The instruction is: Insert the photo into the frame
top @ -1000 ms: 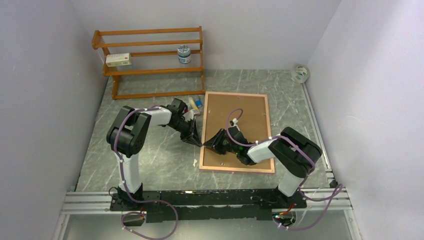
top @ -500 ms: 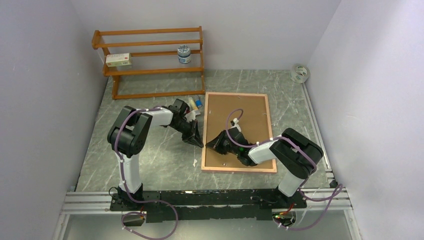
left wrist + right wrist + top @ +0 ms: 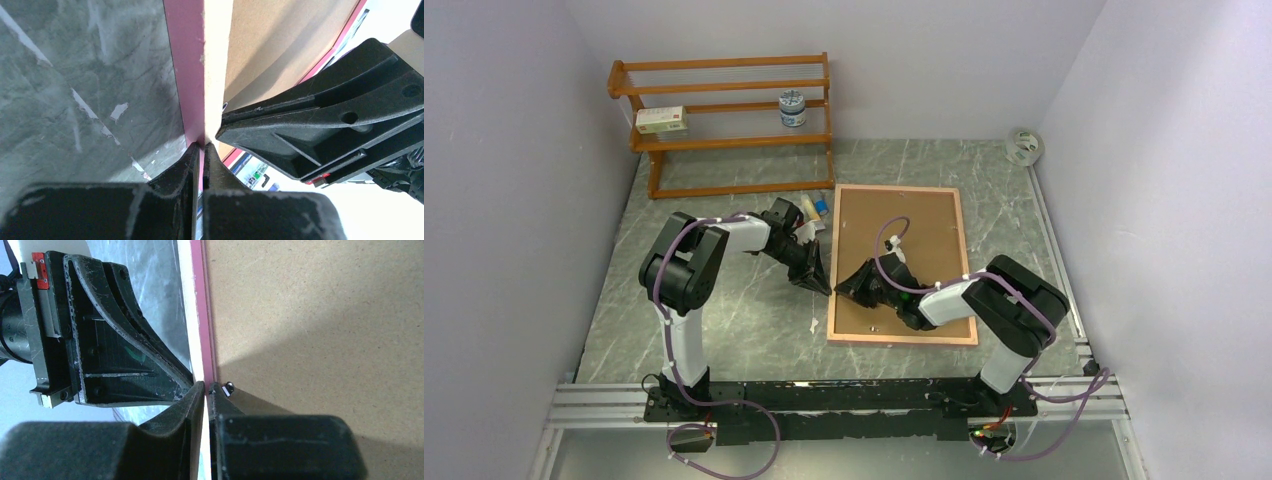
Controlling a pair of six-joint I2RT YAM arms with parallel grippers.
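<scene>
On the grey marbled table (image 3: 749, 325), right of centre, the large rectangular picture frame with a narrow pink border (image 3: 894, 186) lies face down. A plain brown hardboard sheet (image 3: 924, 225) fills its back opening from rim to rim. The photo, a thin print, shows in none of the 3 views. If it is in the frame it sits hidden under that sheet, and I cannot tell whether it does. Judging from how things lie, the job is at the closing-up end. The backing is seated flat, and what seems left is securing it along the edge, then perhaps turning the frame face up.

Both arms work at 1 spot on the frame's left rim. The black 2-fingered left claw (image 3: 200, 147) comes in from the table side. Its fingers are drawn together with only a hairline slit between them, and the tips are on the pink rim. The black right claw (image 3: 206, 386) reaches across the hardboard sheet from the other side. Its fingers likewise almost touch, and its tips are set at the rim just beside a small silver metal tab (image 3: 228, 386). Whether either claw pinches the rim or only presses on it, I cannot tell. That tab may be 1 of the backing's retaining clips, so working it over the sheet looks like the step in hand.
</scene>
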